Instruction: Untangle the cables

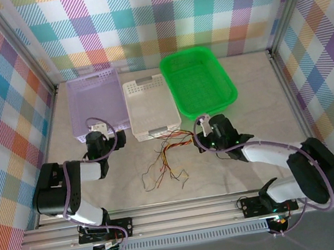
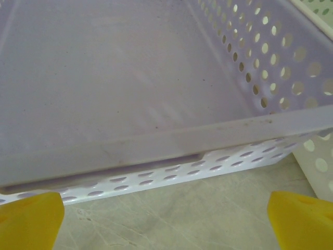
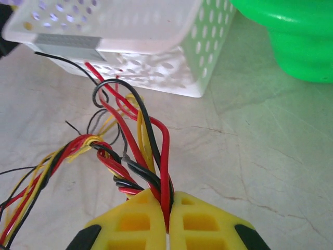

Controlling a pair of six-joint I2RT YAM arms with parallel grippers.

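Thin red, black and yellow wires [image 1: 165, 161] lie tangled on the pale table [image 1: 246, 107], just before a white perforated basket [image 1: 151, 105]. The right gripper [image 3: 167, 211] is pinched shut on several strands; the left gripper [image 2: 166, 219] gapes empty. Light, limp and snag-prone, the wires probably need gentle pulls near a free end
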